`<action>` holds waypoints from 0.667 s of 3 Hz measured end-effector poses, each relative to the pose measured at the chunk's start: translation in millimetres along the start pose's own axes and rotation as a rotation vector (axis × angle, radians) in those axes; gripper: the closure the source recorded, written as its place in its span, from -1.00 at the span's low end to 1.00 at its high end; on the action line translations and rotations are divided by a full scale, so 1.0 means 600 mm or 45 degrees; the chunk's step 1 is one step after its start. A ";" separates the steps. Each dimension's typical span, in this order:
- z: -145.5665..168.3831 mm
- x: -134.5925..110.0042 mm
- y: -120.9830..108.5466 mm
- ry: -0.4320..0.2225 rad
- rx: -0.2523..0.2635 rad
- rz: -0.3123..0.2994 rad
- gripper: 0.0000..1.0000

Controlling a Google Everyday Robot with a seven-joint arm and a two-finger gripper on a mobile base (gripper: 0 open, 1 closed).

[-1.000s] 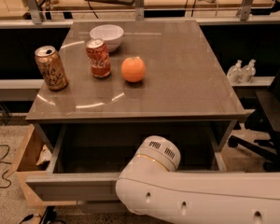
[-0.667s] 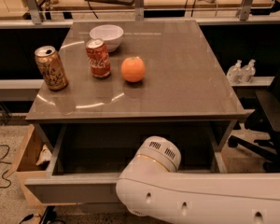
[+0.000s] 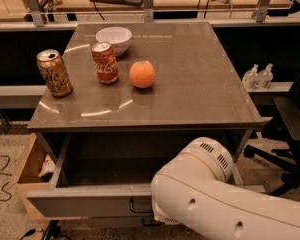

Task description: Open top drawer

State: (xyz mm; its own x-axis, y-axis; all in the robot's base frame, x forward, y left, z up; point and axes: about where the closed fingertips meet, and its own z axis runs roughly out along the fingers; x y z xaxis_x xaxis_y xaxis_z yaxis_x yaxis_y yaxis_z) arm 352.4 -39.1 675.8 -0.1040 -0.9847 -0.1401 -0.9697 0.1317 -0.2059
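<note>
The top drawer [image 3: 85, 201] stands pulled out from under the table top, and its dark grey interior [image 3: 110, 159] shows. A dark loop handle [image 3: 139, 207] sits at the centre of its front panel, partly covered. My white arm [image 3: 210, 199] fills the lower right and reaches down in front of the drawer by the handle. My gripper is hidden behind the arm's body.
On the grey table top [image 3: 190, 84] stand a gold can [image 3: 54, 73], a red cola can [image 3: 105, 62], an orange [image 3: 142, 74] and a white bowl [image 3: 114, 38]. A wooden box [image 3: 27, 164] sits left of the drawer. A black office chair [image 3: 290, 129] stands at the right.
</note>
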 end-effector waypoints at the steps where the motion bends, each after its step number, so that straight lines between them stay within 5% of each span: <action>1: 0.000 0.000 0.000 0.000 0.000 0.000 1.00; 2: 0.000 0.000 0.000 0.000 0.000 0.000 1.00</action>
State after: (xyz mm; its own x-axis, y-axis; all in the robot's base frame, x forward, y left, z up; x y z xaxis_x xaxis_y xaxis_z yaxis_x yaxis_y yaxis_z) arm 352.4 -39.1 676.0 -0.1038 -0.9847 -0.1401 -0.9697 0.1316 -0.2060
